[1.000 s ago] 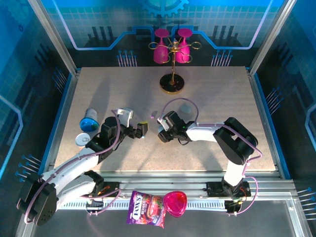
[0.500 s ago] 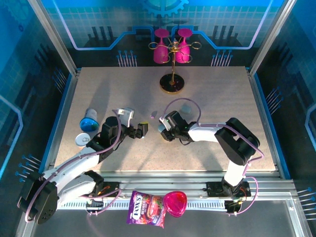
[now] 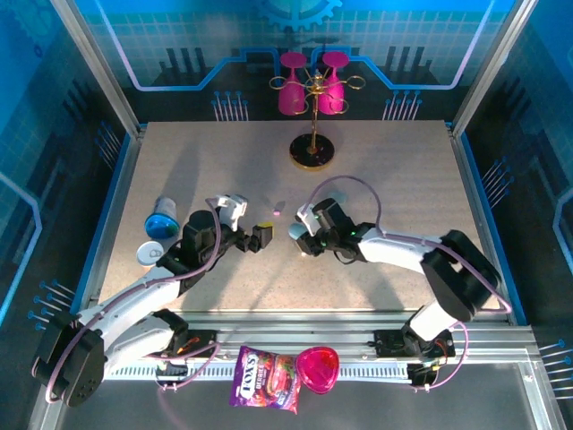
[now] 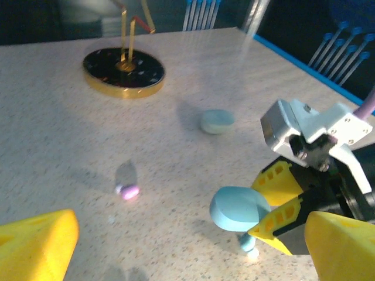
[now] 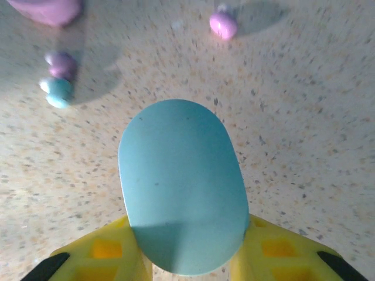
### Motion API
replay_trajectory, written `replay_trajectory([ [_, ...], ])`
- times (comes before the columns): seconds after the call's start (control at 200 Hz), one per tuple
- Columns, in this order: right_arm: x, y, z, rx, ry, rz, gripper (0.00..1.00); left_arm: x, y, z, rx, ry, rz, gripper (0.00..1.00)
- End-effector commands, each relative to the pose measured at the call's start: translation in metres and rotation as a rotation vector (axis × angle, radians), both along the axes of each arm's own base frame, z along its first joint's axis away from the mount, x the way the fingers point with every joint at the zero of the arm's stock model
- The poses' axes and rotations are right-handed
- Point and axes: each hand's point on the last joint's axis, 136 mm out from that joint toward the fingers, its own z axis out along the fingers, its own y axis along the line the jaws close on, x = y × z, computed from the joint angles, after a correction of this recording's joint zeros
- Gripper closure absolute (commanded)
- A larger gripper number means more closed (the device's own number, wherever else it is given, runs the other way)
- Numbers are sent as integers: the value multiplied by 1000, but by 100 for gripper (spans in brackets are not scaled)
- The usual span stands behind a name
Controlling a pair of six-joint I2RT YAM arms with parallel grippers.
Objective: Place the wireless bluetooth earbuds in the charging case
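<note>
Two arms reach toward the middle of the table (image 3: 179,161). The right gripper (image 5: 187,249) is clamped on one pale blue charging case (image 5: 183,181), a yellow finger pressed to each side of its lower end; the case covers the centre of the right wrist view. Three earbuds lie loose on the tabletop there. One lilac earbud (image 5: 223,25) lies alone at the upper middle. A second lilac earbud (image 5: 60,63) and a pale blue earbud (image 5: 57,92) lie touching at the left edge. One lilac case (image 5: 44,9) is cut off by the upper left corner. The left gripper (image 3: 260,236) gapes wide with nothing between its fingers, just left of the right one. In the left wrist view, one pale teal disc (image 4: 217,121) rests above centre. Further back stands one gold stand (image 3: 313,152) carrying two pink glasses (image 3: 291,90). At the left are one blue cap (image 3: 161,224) and one white piece (image 3: 149,254); at the bottom lie one candy bag (image 3: 262,379) and one pink heart-shaped dish (image 3: 318,369).
</note>
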Motion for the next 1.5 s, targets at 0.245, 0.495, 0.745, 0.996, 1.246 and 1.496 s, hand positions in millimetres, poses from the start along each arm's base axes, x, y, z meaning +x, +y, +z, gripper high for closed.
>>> replay_trajectory([
  [0.245, -57, -23, 107, 182, -48, 208, 72, -59, -67, 58, -88, -209, -566, 1],
  [0.495, -102, -18, 177, 327, -80, 374, 72, -92, -87, 81, -163, -244, -808, 1],
  [0.745, -120, -2, 204, 367, -103, 473, 73, -113, -102, 84, -189, -207, -940, 8],
  [0.996, -122, 8, 201, 338, -90, 511, 74, -115, -102, 92, -236, -195, -945, 20],
  [1.246, -122, 8, 198, 330, -70, 509, 74, -116, -103, 94, -239, -198, -953, 35],
  [1.496, -123, 8, 196, 322, -56, 505, 75, -116, -104, 95, -244, -191, -958, 45],
])
